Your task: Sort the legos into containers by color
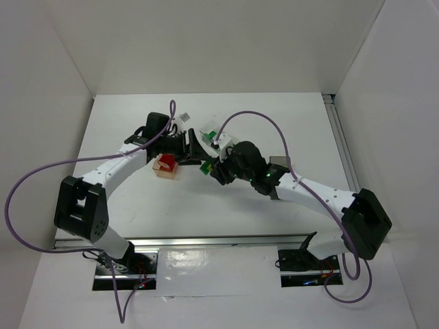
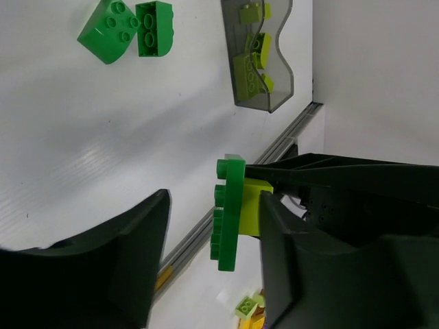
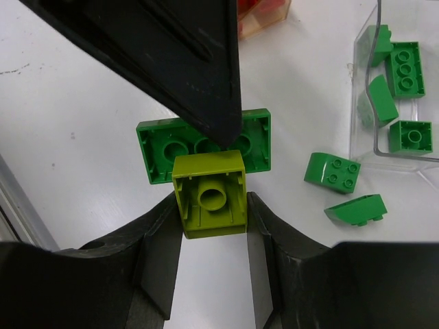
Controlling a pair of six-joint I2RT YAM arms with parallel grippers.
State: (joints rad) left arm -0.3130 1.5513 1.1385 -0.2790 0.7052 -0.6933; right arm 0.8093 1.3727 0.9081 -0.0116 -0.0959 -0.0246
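Mid-air, my right pincer (image 3: 209,209) clamps the lime brick (image 3: 209,179); my half-open left pincer (image 2: 211,205) should squarely pinch the green plate (image 2: 230,212).

Glossy plastic legos (image 3: 209,199), clear plastic tub (image 3: 411,156), matt black jaws, smooth white table (image 3: 68,137).

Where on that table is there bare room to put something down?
The table is bare along its near edge and in the far right corner. The middle is crowded: the left pincer and right pincer meet there, between the red-filled tub and the clear tub.
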